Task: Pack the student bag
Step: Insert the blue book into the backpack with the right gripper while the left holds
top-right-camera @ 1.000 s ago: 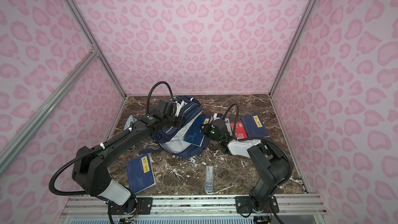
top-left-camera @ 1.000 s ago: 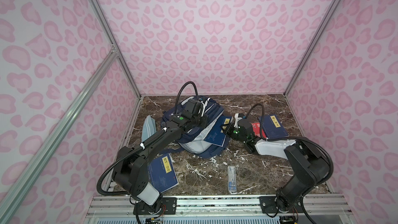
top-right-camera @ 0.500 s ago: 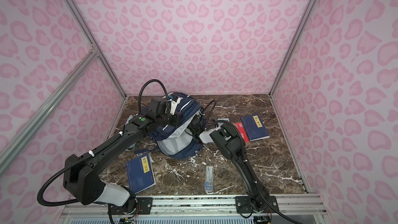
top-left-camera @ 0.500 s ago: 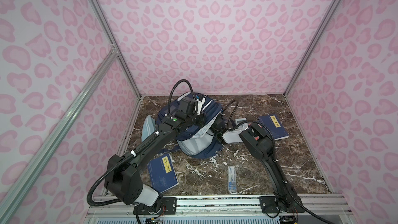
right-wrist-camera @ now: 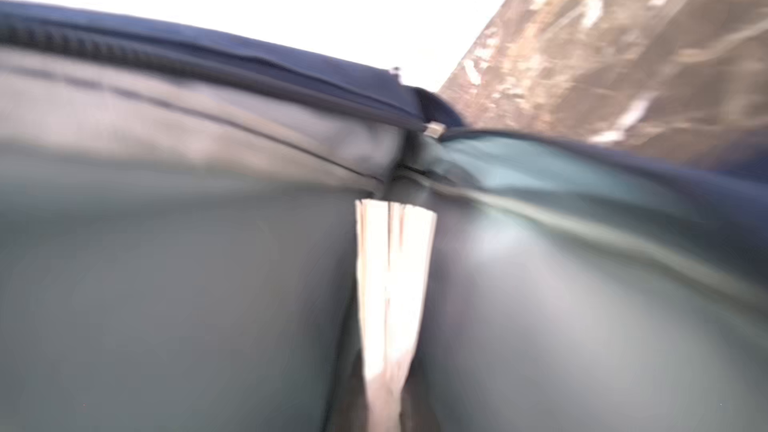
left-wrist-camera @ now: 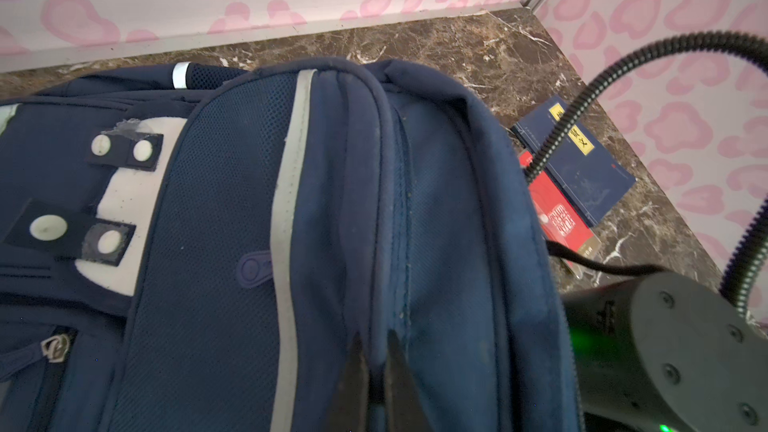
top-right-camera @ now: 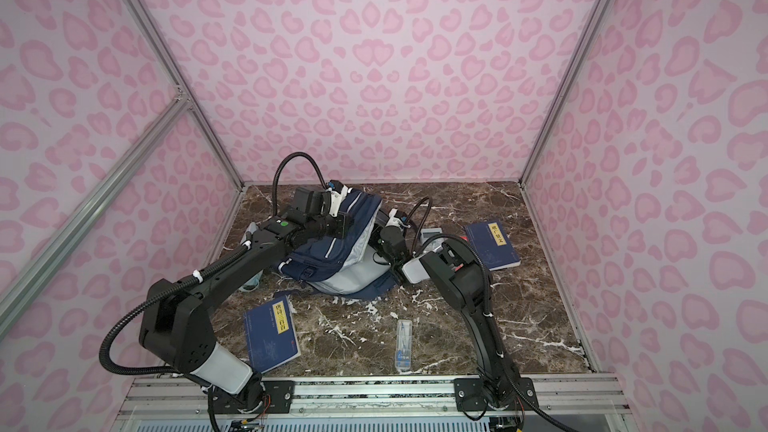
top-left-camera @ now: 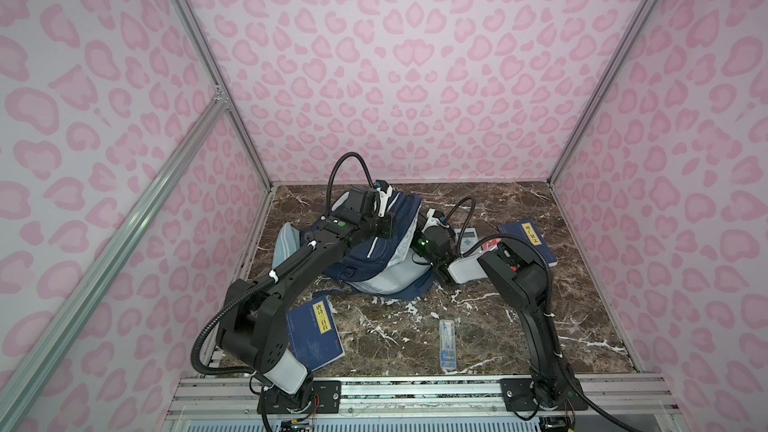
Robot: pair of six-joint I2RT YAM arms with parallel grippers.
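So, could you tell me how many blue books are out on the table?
2. The front book lies front left of the bag; the right book lies beside the red book. More could be hidden inside the bag or under the arms.

The student bag (top-left-camera: 376,261), with the left arm (top-left-camera: 307,261) and right arm (top-left-camera: 519,284) on it, fills the table (top-left-camera: 519,201) from centre to 11 o'clock. A near book (top-left-camera: 316,334) blocks 7 o'clock, a far book (top-left-camera: 525,231) 2, a clear case (top-left-camera: 447,344) 6. Free passage lies at 4 o'clock.

Pink leopard-print walls (top-left-camera: 415,76) enclose brown marble floor (top-left-camera: 590,305).
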